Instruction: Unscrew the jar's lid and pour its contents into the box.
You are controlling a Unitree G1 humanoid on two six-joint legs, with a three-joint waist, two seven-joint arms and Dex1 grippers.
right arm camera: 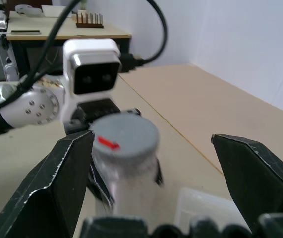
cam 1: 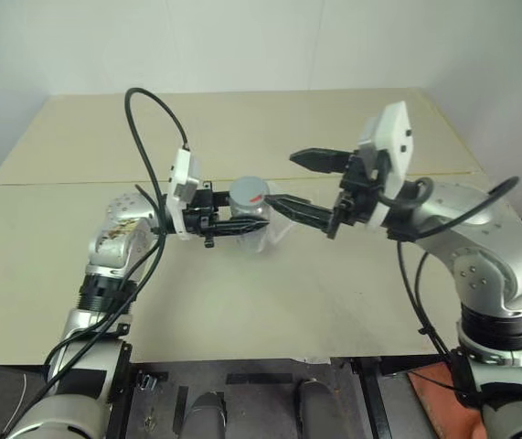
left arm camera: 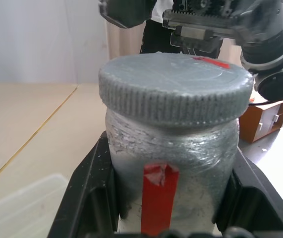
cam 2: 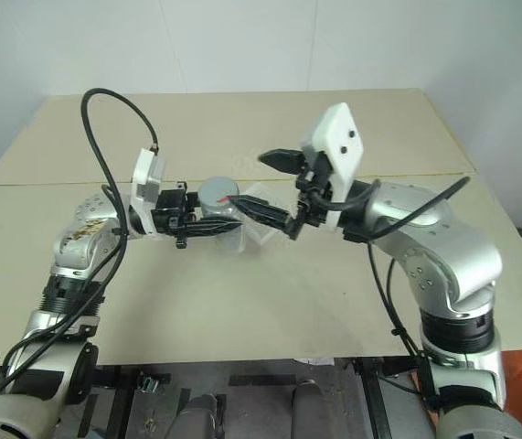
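Note:
The jar (cam 1: pixel 248 212) is held upright above the table, with my left gripper (cam 1: pixel 235 226) shut on its body from the left. In the left wrist view the jar (left arm camera: pixel 171 158) has a red strip down its side and sits between the two black fingers (left arm camera: pixel 89 193). The grey lid (cam 1: pixel 249 191) with a red mark sits on the jar. I cannot make out the contents through the cloudy wall. My right gripper (cam 1: pixel 281 178) stands open just right of the lid, not touching it. The clear box (cam 1: pixel 282 227) lies on the table under and behind the jar.
The beige table (cam 1: pixel 242 302) has a seam (cam 1: pixel 59 181) running across it behind the arms, and its front edge is close to me. Black cables loop off both wrists. An orange object (cam 1: pixel 439 402) lies low at the right, off the table.

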